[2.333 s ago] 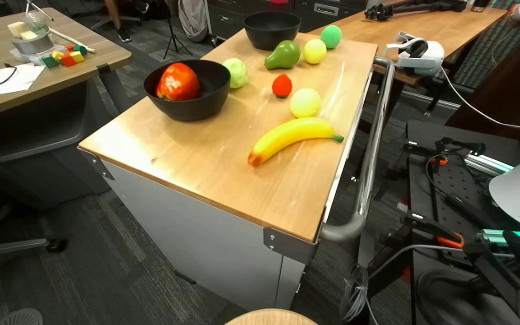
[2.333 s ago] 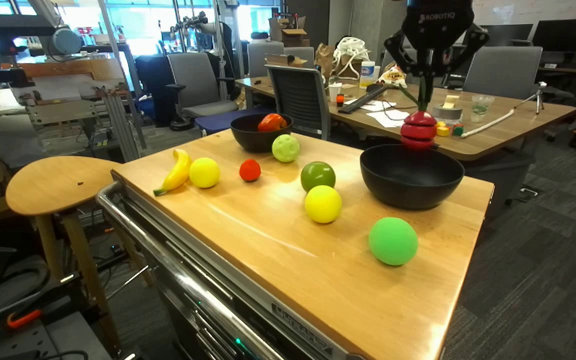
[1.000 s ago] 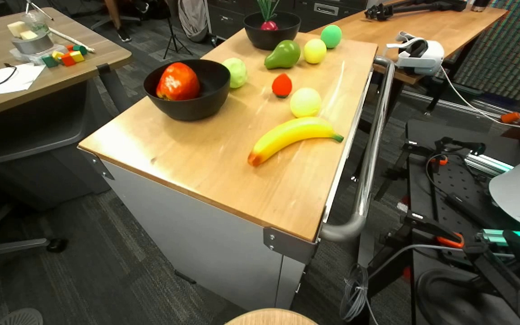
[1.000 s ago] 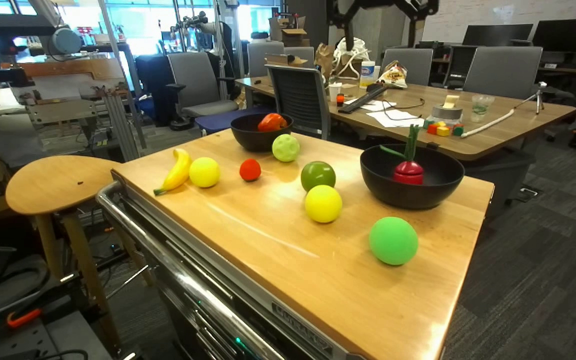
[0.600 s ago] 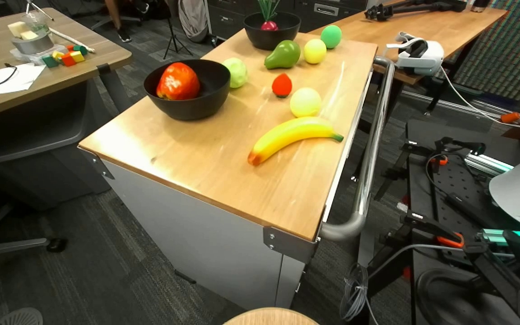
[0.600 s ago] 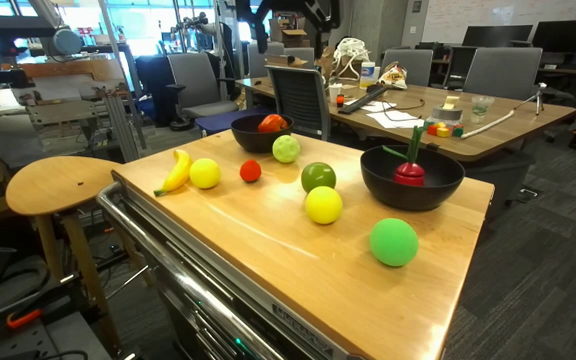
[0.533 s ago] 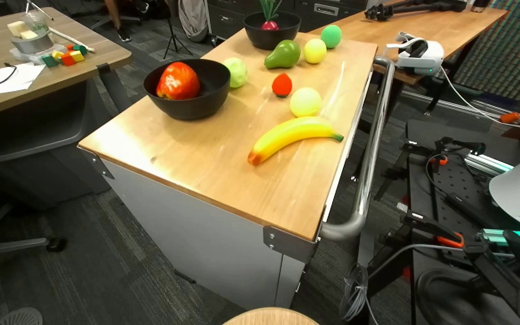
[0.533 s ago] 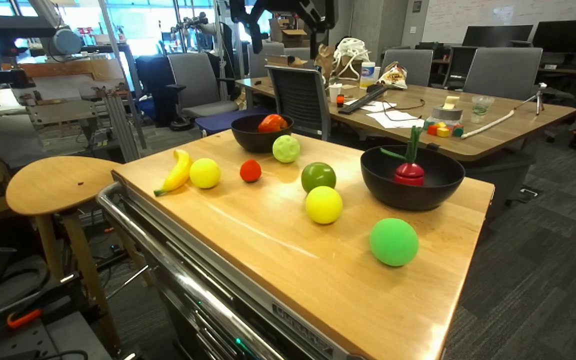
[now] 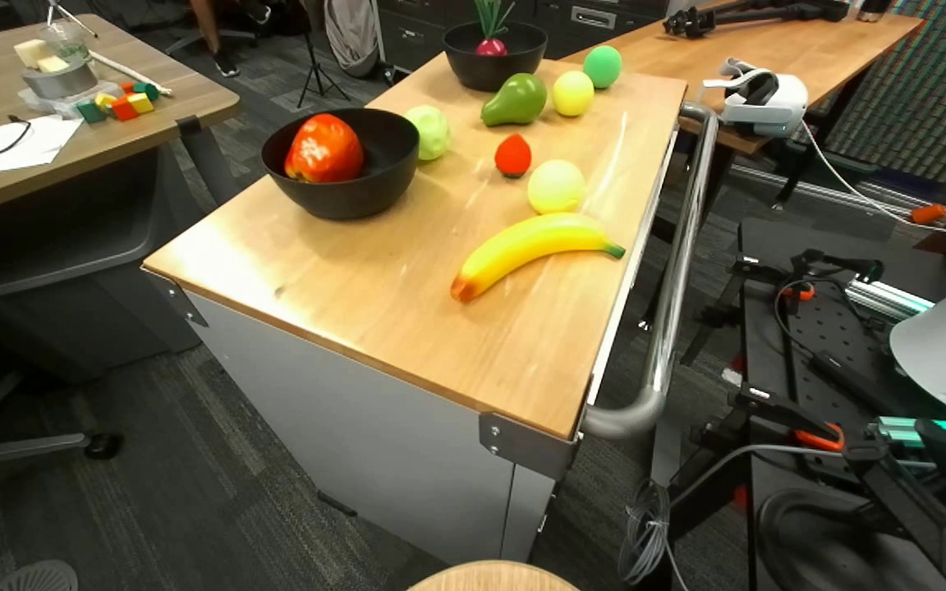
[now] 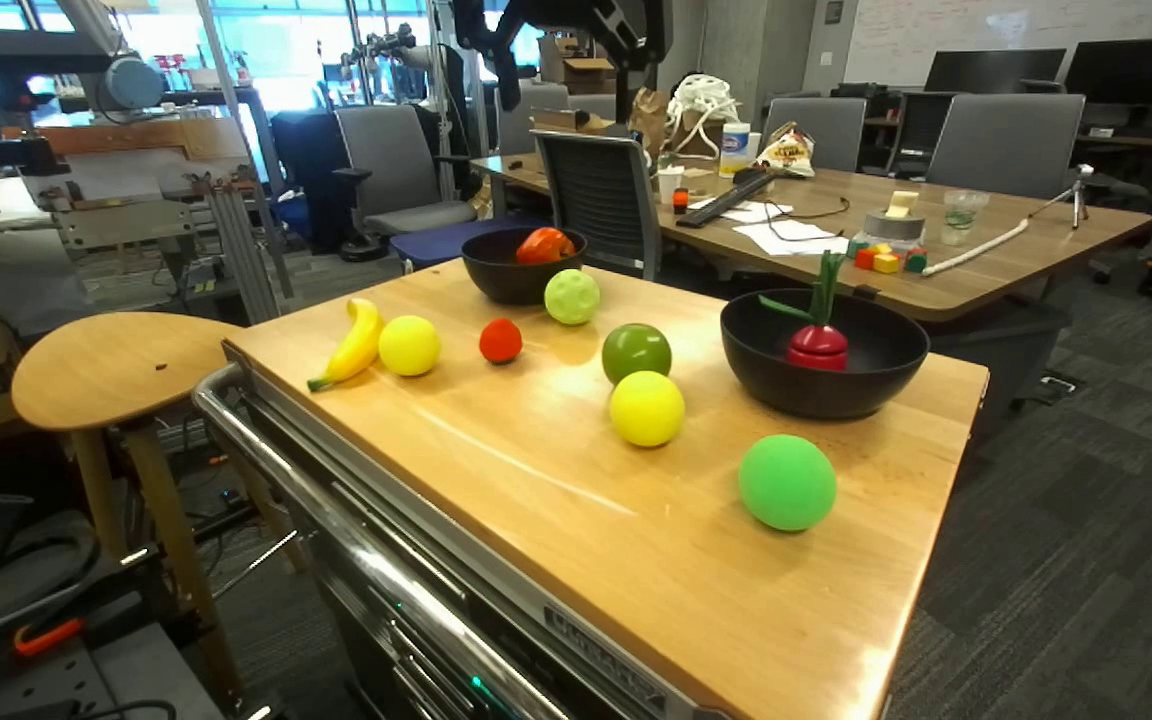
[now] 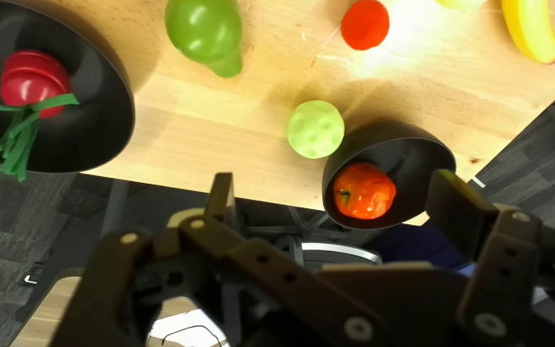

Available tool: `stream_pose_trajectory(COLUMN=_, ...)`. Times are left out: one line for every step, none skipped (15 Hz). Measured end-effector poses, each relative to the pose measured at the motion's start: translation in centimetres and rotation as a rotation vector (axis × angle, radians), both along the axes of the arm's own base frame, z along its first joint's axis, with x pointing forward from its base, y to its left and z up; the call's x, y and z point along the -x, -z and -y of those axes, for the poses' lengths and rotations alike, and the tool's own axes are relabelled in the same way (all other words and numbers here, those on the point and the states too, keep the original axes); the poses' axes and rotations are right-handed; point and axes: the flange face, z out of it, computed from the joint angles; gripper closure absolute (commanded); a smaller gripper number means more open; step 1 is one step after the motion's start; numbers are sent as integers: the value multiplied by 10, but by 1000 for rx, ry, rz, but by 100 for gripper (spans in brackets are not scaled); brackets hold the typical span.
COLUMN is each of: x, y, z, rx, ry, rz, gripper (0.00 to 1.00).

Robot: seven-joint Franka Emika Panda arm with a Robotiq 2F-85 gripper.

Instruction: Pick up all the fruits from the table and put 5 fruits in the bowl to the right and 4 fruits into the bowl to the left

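Observation:
My gripper (image 10: 568,100) hangs high above the tabletop's far side, open, with nothing between its fingers. In the wrist view its jaws stand wide apart, a black bowl (image 11: 410,164) with an orange-red fruit (image 11: 365,192) below them. Another black bowl (image 10: 826,395) holds a red radish-like piece (image 10: 816,350) with green leaves. On the table lie a pale green fruit (image 10: 572,297), a dark green pear (image 9: 516,100), a red strawberry-like fruit (image 10: 501,341), a yellow ball (image 10: 409,346) beside a banana (image 10: 354,345), a second yellow ball (image 10: 647,409) and a green ball (image 10: 788,483).
A metal handle rail (image 9: 678,271) runs along one long side of the wooden tabletop (image 10: 536,480). A round stool (image 10: 116,365) stands off one end. Behind are an office chair (image 10: 601,190) and a desk (image 10: 1016,245) with clutter.
Earlier my gripper held the red leafy piece over a bowl. It opened, the piece dropped inside, and the gripper moved across toward the bowl with the orange-red fruit, barely moving over the last half second.

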Motion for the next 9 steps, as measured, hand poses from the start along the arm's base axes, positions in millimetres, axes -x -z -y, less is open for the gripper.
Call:
stream_pose_trajectory(x=0, y=0, z=0, rx=0, ry=0, rz=0, gripper=0)
stream_pose_trajectory(x=0, y=0, z=0, rx=0, ry=0, rz=0, gripper=0)
stream_pose_trajectory(x=0, y=0, z=0, rx=0, ry=0, rz=0, gripper=0)
stream_pose_trajectory(x=0, y=0, z=0, rx=0, ry=0, rz=0, gripper=0)
stream_pose_trajectory(x=0, y=0, z=0, rx=0, ry=0, rz=0, gripper=0)
stream_pose_trajectory(x=0, y=0, z=0, rx=0, ry=0, rz=0, gripper=0)
stream_pose_trajectory(x=0, y=0, z=0, rx=0, ry=0, rz=0, gripper=0)
stream_pose_trajectory(x=0, y=0, z=0, rx=0, ry=0, rz=0, gripper=0)
stream_pose_trajectory(x=0, y=1, z=0, rx=-1, ry=0, rz=-2, gripper=0)
